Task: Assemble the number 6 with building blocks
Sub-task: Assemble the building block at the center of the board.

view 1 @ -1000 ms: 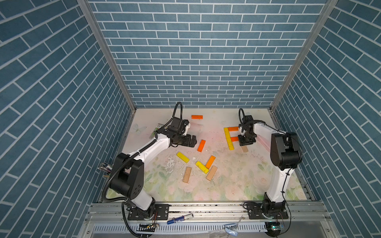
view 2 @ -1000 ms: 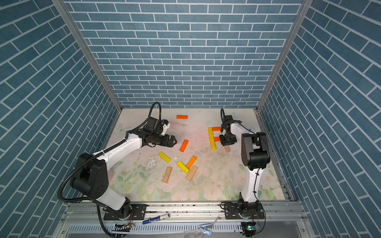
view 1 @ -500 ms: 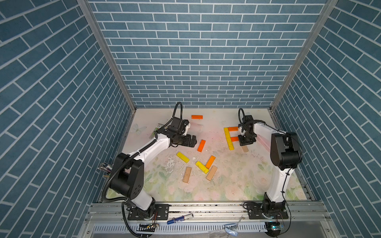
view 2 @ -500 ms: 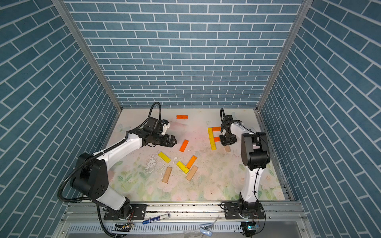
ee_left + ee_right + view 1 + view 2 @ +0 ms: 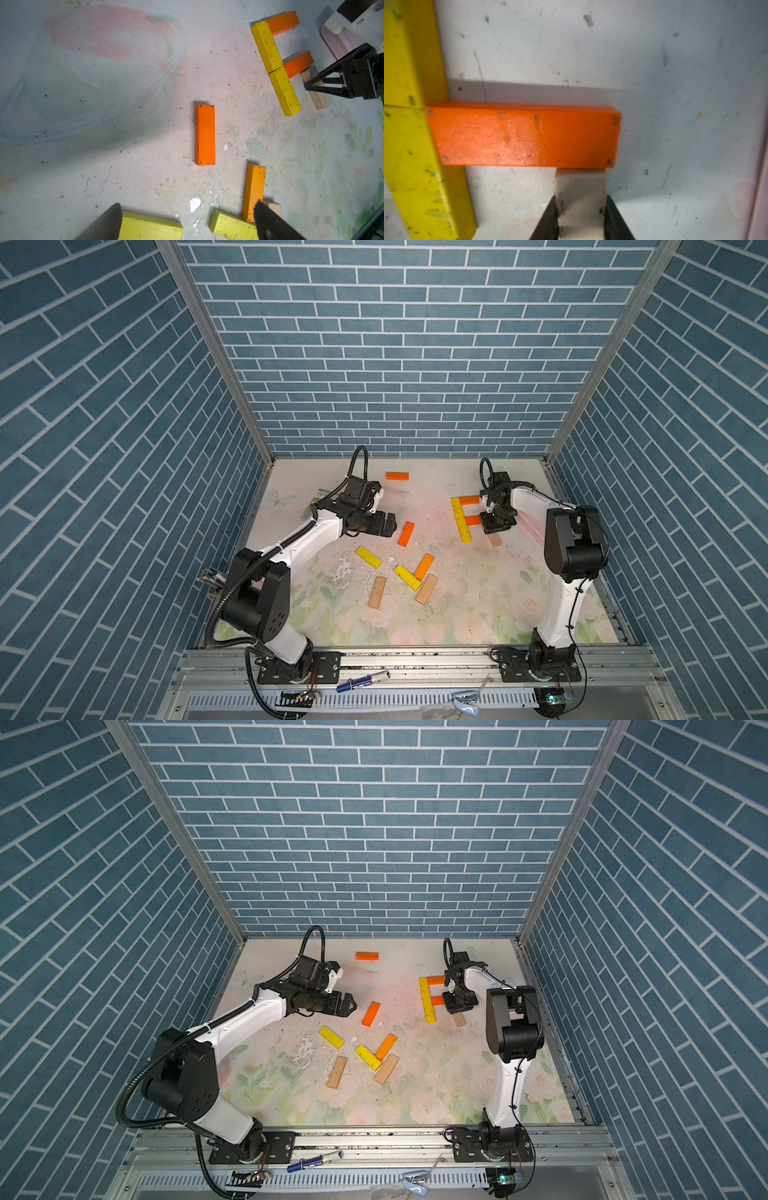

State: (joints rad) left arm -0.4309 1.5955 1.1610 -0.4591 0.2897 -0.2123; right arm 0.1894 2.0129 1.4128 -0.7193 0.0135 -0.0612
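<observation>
At 2 o'clock, two yellow planks point(image 5: 461, 519) lie end to end, with two orange planks point(image 5: 469, 500) butting them toward 3 o'clock. A tan plank point(image 5: 581, 187), pinched by the right gripper point(image 5: 581, 209), touches the nearer orange's 6 o'clock edge. Six loose planks point(image 5: 368, 557) lie flat around centre, and a lone orange plank point(image 5: 397, 476) lies at 12.

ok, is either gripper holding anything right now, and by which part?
Right gripper pinches the tan block across its long sides, just behind the end meeting the orange block. Left gripper is open, holding nothing.

Left arm point(image 5: 307, 538) and right arm point(image 5: 559, 614): white shells, black joints. Left tool point(image 5: 392, 526) and right tool point(image 5: 494, 531) black. A corrugated black cable point(image 5: 124, 1090) trails the left arm.
</observation>
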